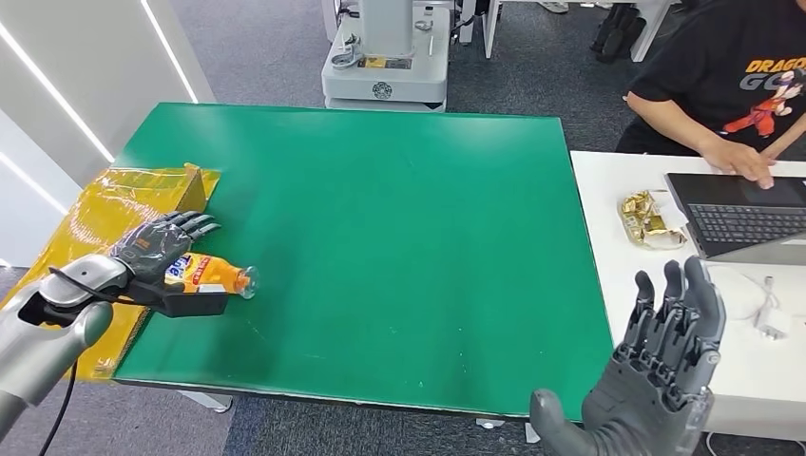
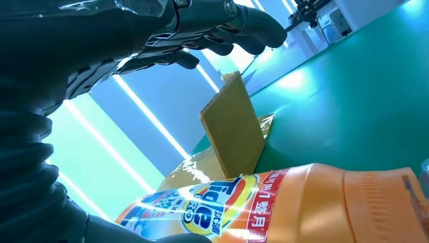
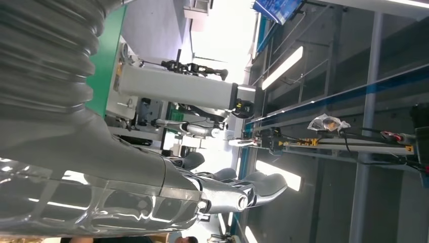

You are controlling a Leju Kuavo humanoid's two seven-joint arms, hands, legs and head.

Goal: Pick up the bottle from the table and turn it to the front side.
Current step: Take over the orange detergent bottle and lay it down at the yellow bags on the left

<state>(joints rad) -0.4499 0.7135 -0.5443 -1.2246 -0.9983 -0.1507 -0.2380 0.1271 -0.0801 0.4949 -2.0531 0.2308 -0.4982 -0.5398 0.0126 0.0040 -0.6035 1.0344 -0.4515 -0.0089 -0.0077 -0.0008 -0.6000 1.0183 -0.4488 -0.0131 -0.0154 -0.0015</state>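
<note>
One orange Tide detergent bottle (image 1: 207, 274) lies on its side on the green tabletop (image 1: 399, 237), near the tabletop's left edge, its clear cap pointing toward the tabletop's middle. The left hand (image 1: 157, 249) is open above the bottle: the dark fingers (image 1: 190, 226) stretch out over the bottle without gripping it. In the left wrist view the fingers (image 2: 217, 20) are spread above the bottle (image 2: 283, 207) with a gap between them and the label. The blue, white and orange label is visible from the head view, beside the hand's palm.

Just behind the bottle, on the tabletop's left end, sits a yellow cardboard box (image 1: 114, 218) wrapped in glossy tape, with one flap (image 2: 235, 131) standing upright close to the bottle.

The right hand (image 1: 656, 370) is raised off the tabletop's near right corner, well apart from the bottle, fingers spread and upright, holding nothing.

To the right of the green tabletop stands a white desk (image 1: 608, 285) with a laptop (image 1: 741, 214), a crumpled gold wrapper (image 1: 648, 218) and a white cable (image 1: 765, 309). A person in a black printed T-shirt (image 1: 732, 66) sits at it, one hand on the laptop. Beyond the tabletop's far edge stands a grey machine base (image 1: 385, 71).
</note>
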